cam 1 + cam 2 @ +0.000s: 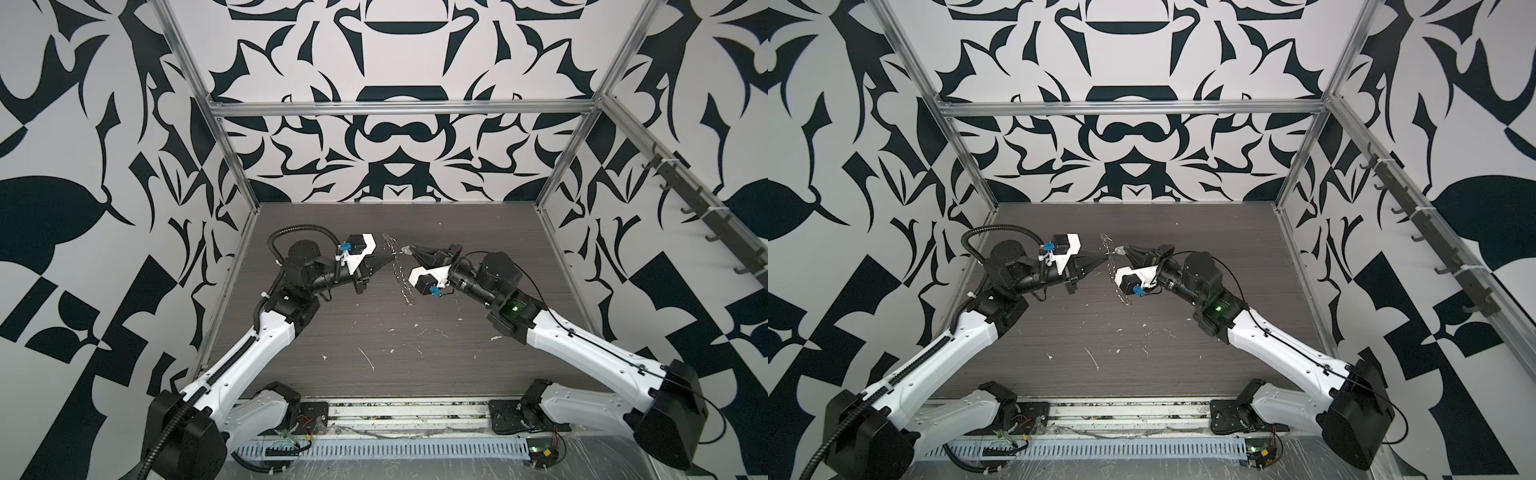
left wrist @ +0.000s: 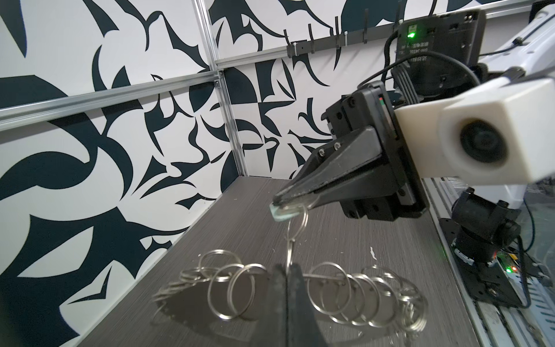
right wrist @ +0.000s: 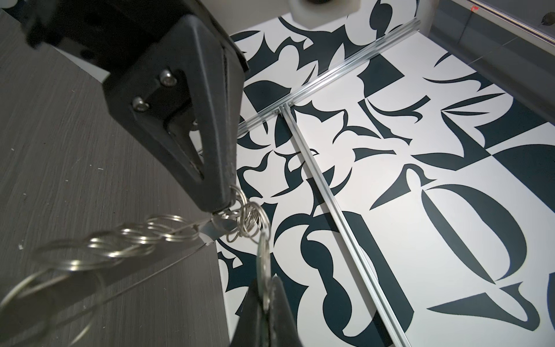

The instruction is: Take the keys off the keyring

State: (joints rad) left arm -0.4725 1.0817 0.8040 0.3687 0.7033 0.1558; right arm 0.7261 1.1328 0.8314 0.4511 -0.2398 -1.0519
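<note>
Nearest, dark wood-grain tabletop point(image 1: 374, 340), white-flecked, with open room to either side. Mid-table and lifted off it, left gripper point(image 1: 390, 258) clamped on the keyring point(image 1: 402, 289), thin grey band strung with silver split rings, just beside right gripper point(image 1: 410, 252) pinching the pale oval tag point(image 2: 283, 214). Beyond, aluminium-framed patterned wall point(image 1: 395, 158).

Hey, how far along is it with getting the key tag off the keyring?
Done: the keyring is picked up, the left gripper shut on it. In hand: the right gripper is shut on the tag, opposite the left. Left: a small ring links the tag to the keyring's chain, so nothing is off yet.
</note>
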